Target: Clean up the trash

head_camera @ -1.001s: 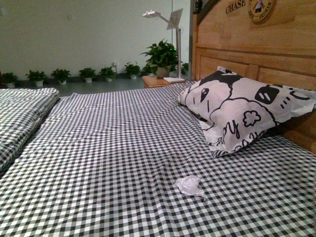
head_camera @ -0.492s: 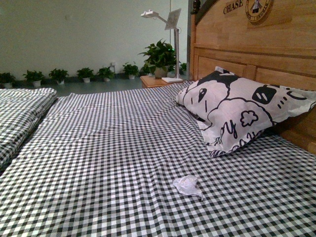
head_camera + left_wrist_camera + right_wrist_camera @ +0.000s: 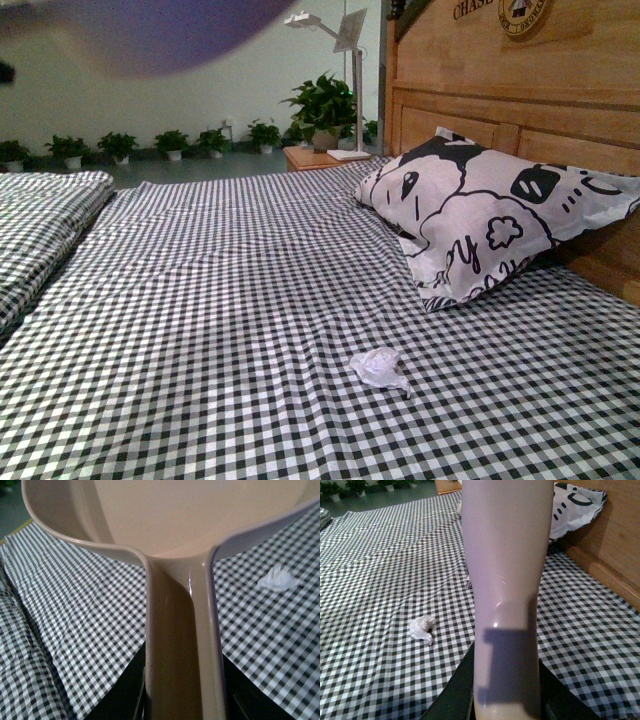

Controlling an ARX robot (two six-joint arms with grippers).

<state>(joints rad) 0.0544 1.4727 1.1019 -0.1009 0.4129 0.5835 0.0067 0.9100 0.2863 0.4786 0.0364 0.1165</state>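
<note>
- A bedroom — a bed under a black-and-white checked sheet fills the front view.
- A wooden headboard stands behind a cartoon-print pillow.
- A nightstand beside the bed carries a white lamp and a plant.
- Small potted plants line the foot of the wall.

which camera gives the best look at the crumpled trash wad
The front view: the trash lies unobstructed on the checked sheet, its crumples clear. The right wrist view shows it too, beside the pale handle filling mid-frame. The left wrist view shows a blurry white blob past the dustpan.
</note>
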